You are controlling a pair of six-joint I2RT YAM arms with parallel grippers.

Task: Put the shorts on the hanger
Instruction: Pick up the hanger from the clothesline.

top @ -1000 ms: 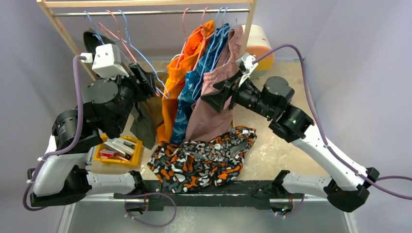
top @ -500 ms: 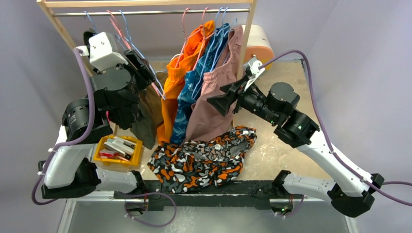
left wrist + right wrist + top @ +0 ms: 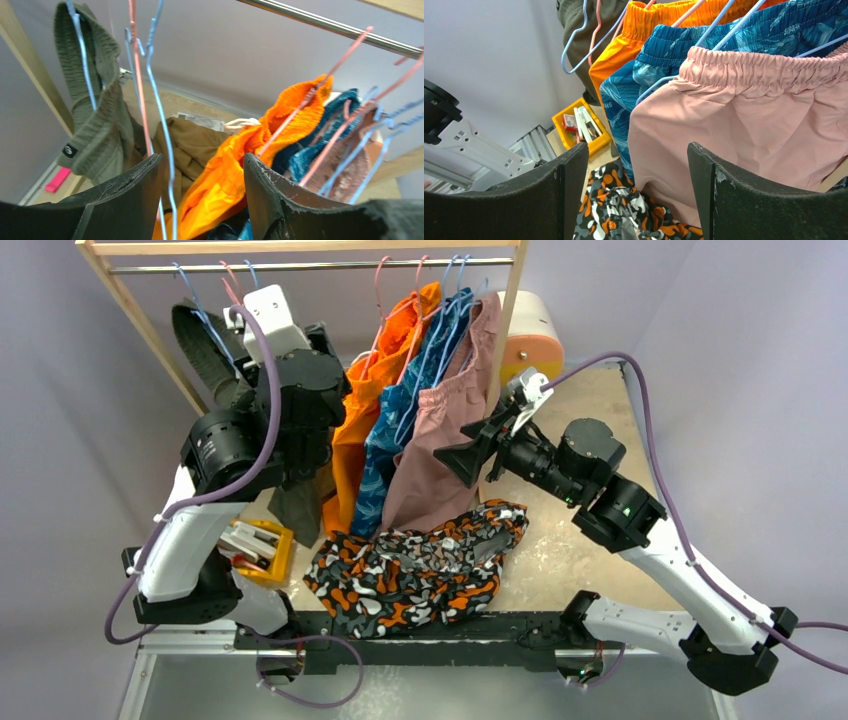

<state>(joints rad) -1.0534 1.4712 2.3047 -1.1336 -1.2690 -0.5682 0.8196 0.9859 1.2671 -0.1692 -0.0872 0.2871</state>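
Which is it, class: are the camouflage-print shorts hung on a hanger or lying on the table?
Lying on the table, not hung. The shorts sit crumpled there, with no wire through them.

A pale, speckled counter [image 3: 590, 540] is seen from above, with a black mounting bar [image 3: 430, 630] fixed along its near edge. The camouflage-print shorts [image 3: 415, 570] are spread in a crumpled heap on the counter, just behind that bar and near the middle. A yellow bin [image 3: 278, 558] is set at the near left, partly hidden by an arm, and white and red items [image 3: 245, 540] are held in it. A wooden rack [image 3: 135, 315] is stood across the far side. A white-and-orange container [image 3: 530, 335] is placed at the far right corner, just beside the rack's right post.
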